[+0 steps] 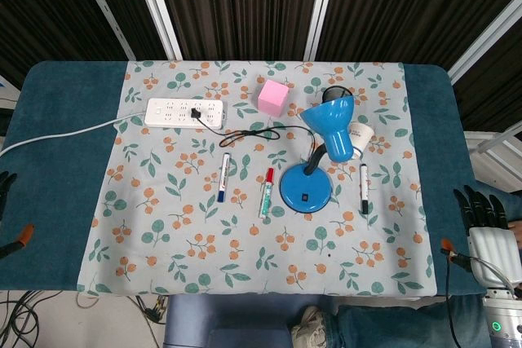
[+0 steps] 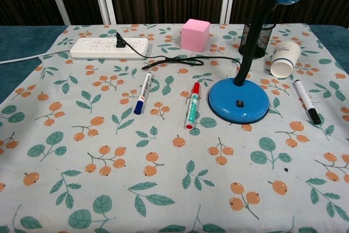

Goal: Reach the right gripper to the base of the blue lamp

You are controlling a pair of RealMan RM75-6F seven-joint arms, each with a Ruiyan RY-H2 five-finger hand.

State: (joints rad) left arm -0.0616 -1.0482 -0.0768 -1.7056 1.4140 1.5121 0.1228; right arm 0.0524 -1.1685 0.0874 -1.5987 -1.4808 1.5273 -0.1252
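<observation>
Only the dark fingertips and the orange-tipped thumb of the left hand (image 1: 5, 189) show at the left edge of the head view, so whether its fingers are apart or together cannot be told. The right hand (image 1: 483, 219) sits off the table's right edge, well apart from the lamp; its black fingers point away, spread slightly, holding nothing. The chest view shows neither hand and cuts off the top of the lamp's shade.

The blue lamp (image 1: 328, 126) stands right of centre on the floral tablecloth (image 1: 163, 226). Its round, glossy blue base (image 2: 239, 100) carries a small dark square switch on top, and a black neck rises from its far side to the blue shade. A black cord (image 2: 180, 61) runs left from it to a plug in the white power strip (image 2: 109, 48).

Behind the lamp a black mesh pen holder (image 2: 256, 35) is partly hidden by the neck. A paper cup (image 2: 285, 59) lies tipped beside it; its blue print is too small to read. A black marker (image 2: 307, 101) lies right of the base, a red-capped marker (image 2: 191, 105) just left, a blue-capped marker (image 2: 143, 92) further left, their labels illegible. A pink cube (image 2: 195, 34) sits at the far side.
</observation>
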